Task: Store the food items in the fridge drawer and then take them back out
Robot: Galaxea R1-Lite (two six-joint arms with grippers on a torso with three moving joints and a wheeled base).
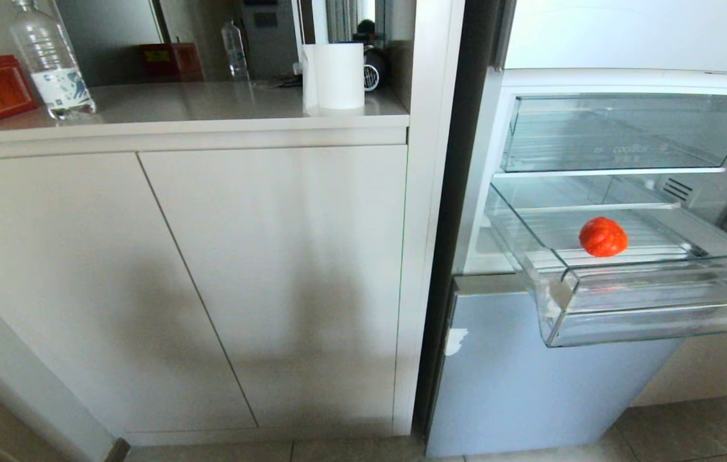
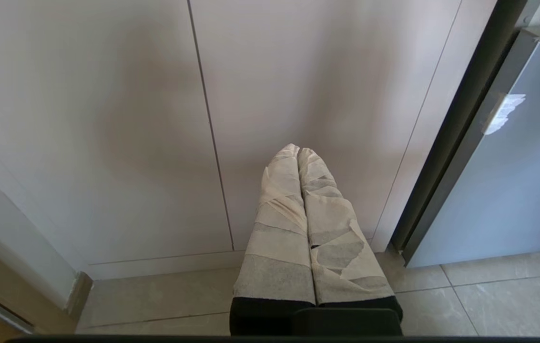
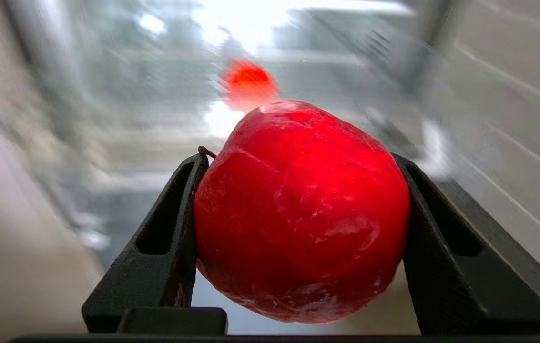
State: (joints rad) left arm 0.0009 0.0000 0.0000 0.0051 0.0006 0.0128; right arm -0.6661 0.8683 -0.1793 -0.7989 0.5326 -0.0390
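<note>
Right gripper (image 3: 298, 214): black fingers (image 3: 165, 238) clamp a glossy, lumpy red fruit-like ball (image 3: 303, 214) at its widest girth; seemingly light, slippery. Beyond the fingertips, a second orange-red ball (image 3: 249, 83) lies in the clear ribbed plastic drawer (image 1: 626, 308). Left gripper (image 2: 299, 152): taped fingers pressed together, empty.

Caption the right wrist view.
Right gripper clamps a red fruit; a second fruit lies blurred ahead.

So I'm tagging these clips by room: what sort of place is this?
Most likely a home kitchen: an open fridge with clear drawers stands beside built-in cabinets, with a water bottle on the countertop.
</note>
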